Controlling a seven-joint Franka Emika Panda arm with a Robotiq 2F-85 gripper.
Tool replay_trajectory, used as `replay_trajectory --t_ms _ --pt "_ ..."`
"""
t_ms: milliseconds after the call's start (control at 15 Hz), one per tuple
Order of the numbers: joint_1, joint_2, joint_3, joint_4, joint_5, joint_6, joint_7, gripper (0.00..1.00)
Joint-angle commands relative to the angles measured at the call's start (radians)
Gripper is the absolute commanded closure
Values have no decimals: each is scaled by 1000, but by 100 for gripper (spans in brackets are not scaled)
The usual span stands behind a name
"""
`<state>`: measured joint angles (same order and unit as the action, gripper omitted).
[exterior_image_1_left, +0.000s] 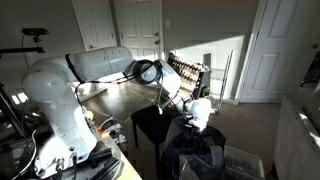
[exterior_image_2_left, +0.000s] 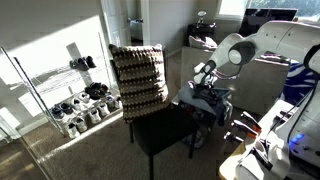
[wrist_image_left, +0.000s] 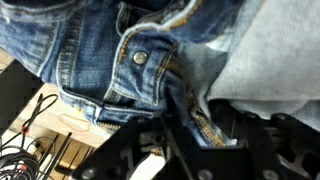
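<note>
In the wrist view, blue jeans (wrist_image_left: 100, 55) fill the frame, with the waist button (wrist_image_left: 139, 58) and the zipper fly in the middle. My gripper (wrist_image_left: 192, 128) is closing on the fold of denim by the zipper, with its dark fingers on either side. A grey cloth (wrist_image_left: 270, 50) lies to the right of the jeans. In both exterior views the gripper (exterior_image_1_left: 198, 108) (exterior_image_2_left: 205, 74) points down into a dark pile of clothes (exterior_image_1_left: 196, 150) (exterior_image_2_left: 212, 100).
A black chair (exterior_image_2_left: 165, 130) with a patterned back (exterior_image_2_left: 137, 75) stands beside the pile; it also shows in an exterior view (exterior_image_1_left: 150, 125). A shoe rack (exterior_image_2_left: 80, 105) stands by the wall. Cables and a wooden board (wrist_image_left: 45, 135) lie below the jeans.
</note>
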<state>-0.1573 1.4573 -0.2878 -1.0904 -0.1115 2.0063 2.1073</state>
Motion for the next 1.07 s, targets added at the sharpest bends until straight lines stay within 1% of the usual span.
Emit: replay_trajectory --t_ms 0,67,200,533,600,867,1000 --pt "24 -166 -24 -213 -12 118 -3 92" --pt "20 -203 -28 -252 -10 150 -6 97" --pt "12 -265 -31 -326 -5 232 -14 100" --pt "5 -435 -35 -546 -21 445 -68 99" --pt "18 -459 -51 -584 3 481 -102 99" --pt "25 -584 -56 -764 5 629 -214 99" --pt "44 -643 -71 -858 0 718 -262 99"
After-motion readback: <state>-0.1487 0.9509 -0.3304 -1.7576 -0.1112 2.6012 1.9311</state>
